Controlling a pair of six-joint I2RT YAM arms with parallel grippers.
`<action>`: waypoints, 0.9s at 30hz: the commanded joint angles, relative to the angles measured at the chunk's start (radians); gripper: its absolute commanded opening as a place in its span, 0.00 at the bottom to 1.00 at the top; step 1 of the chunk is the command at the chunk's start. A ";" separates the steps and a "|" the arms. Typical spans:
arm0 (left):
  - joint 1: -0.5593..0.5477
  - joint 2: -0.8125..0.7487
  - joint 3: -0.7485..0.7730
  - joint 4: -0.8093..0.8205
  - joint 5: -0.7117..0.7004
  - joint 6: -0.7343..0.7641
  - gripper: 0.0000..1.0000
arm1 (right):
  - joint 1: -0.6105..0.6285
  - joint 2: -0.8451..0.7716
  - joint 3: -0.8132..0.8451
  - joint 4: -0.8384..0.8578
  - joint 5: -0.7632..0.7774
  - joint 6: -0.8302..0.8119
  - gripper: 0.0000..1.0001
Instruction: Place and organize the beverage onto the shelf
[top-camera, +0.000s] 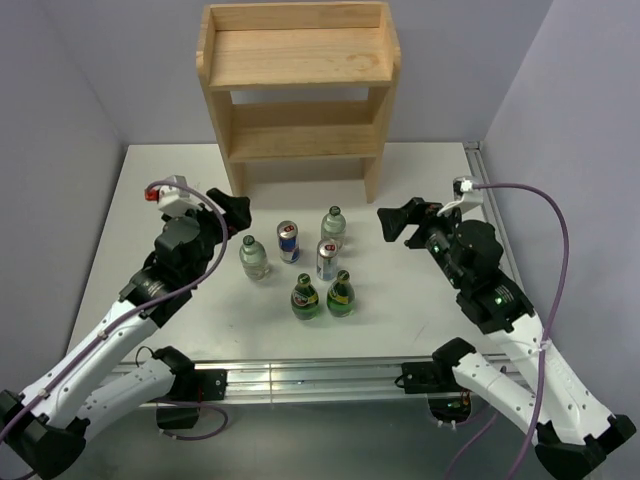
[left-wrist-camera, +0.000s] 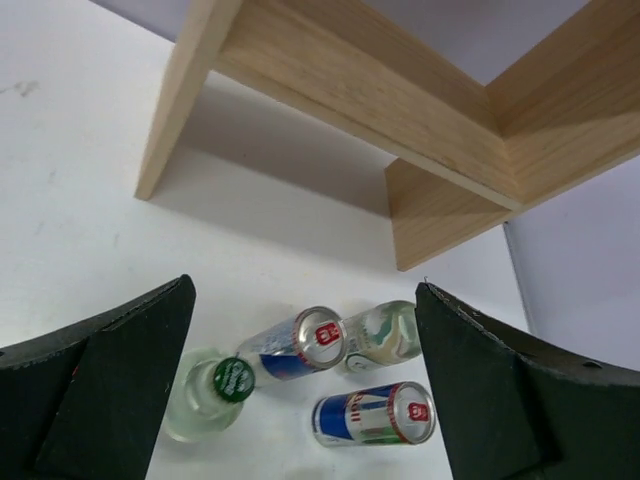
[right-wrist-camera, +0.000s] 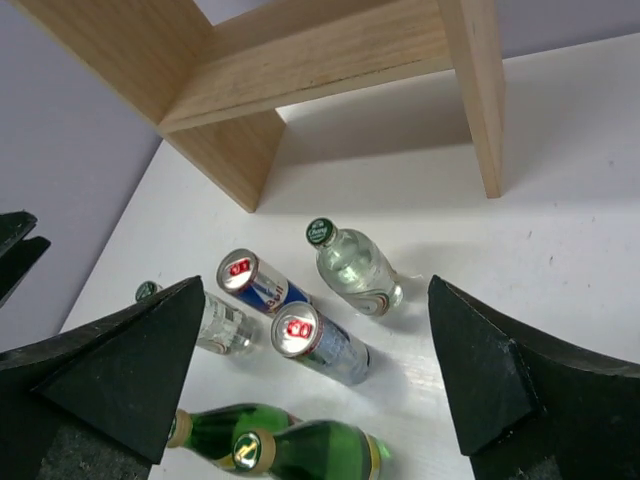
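- Shelf at the table's far edge; drinks clustered near, apart from it.
- Left gripper, right gripper flank them, fingers spread, empty.
- Green bottles cut off in right wrist view.

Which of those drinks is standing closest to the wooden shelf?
The clear bottle at the back right of the group, just behind the silver can. The other clear bottle stands farther forward on the left.

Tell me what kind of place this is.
Probably a robot test cell, not a shop: a white table boxed by plain grey walls, a left arm and right arm fixed at a metal rail.
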 joint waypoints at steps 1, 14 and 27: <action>-0.039 -0.035 0.001 -0.151 -0.147 0.006 0.99 | 0.018 -0.060 -0.016 -0.077 0.027 0.006 1.00; -0.138 -0.113 -0.174 -0.156 -0.125 -0.062 0.99 | 0.219 -0.273 -0.304 -0.118 0.029 0.286 1.00; -0.210 -0.176 -0.211 -0.145 -0.153 -0.027 0.98 | 1.064 0.122 -0.220 -0.542 0.897 0.992 1.00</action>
